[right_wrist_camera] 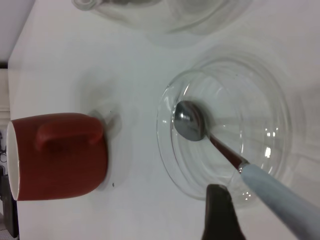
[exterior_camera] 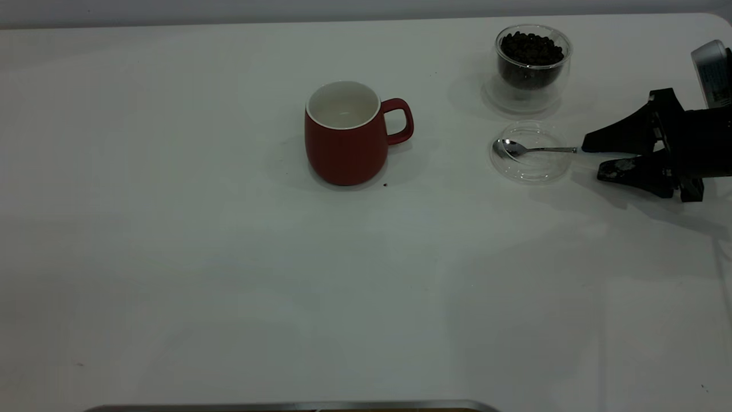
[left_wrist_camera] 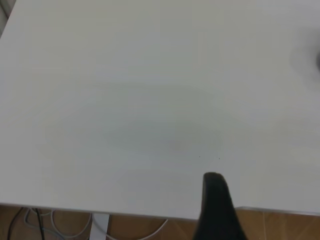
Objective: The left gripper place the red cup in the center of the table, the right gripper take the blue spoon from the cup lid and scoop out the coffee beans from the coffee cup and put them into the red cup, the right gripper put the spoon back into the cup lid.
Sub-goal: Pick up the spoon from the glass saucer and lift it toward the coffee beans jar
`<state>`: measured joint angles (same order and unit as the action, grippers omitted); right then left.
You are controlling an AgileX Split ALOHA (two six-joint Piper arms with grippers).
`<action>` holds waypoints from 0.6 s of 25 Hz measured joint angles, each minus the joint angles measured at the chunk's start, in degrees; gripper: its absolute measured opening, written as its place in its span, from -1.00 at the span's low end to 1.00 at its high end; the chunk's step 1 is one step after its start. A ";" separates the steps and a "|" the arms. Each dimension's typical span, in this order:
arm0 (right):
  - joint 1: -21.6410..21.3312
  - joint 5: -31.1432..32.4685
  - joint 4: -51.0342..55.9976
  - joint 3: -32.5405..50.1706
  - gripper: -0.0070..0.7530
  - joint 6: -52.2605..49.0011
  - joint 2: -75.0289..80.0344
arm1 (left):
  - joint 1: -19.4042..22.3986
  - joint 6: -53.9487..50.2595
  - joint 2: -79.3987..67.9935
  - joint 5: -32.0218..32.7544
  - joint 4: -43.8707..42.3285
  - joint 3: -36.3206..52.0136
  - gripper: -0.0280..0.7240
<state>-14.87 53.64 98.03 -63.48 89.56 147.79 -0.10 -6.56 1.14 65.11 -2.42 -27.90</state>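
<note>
The red cup [exterior_camera: 347,134] stands upright and empty at the table's middle, handle to the right; it also shows in the right wrist view [right_wrist_camera: 57,155]. The glass coffee cup [exterior_camera: 532,63] full of beans stands at the back right. In front of it lies the clear cup lid [exterior_camera: 532,169] with the spoon [exterior_camera: 510,147] in it. The spoon's blue handle [right_wrist_camera: 280,197] sticks out toward my right gripper [exterior_camera: 592,161], which is open, with a finger [right_wrist_camera: 219,215] on each side of the handle and not closed on it. Of my left gripper only one finger [left_wrist_camera: 215,200] shows, over the table's edge.
A tiny dark speck [exterior_camera: 385,185] lies on the table just right of the red cup's base. A metal edge [exterior_camera: 286,406] runs along the near side of the white table [exterior_camera: 200,274].
</note>
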 joint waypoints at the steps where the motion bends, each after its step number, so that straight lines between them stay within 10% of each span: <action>1: 0.00 0.00 0.00 0.00 0.38 0.00 0.00 | 0.00 0.00 0.00 0.00 0.00 0.00 0.57; 15: 0.00 0.62 1.14 0.00 0.31 0.00 0.00 | 0.00 -0.05 0.00 0.00 0.00 0.00 0.57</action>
<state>-14.87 54.25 99.17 -63.48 89.56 147.79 -0.10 -6.62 1.14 65.11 -2.42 -27.90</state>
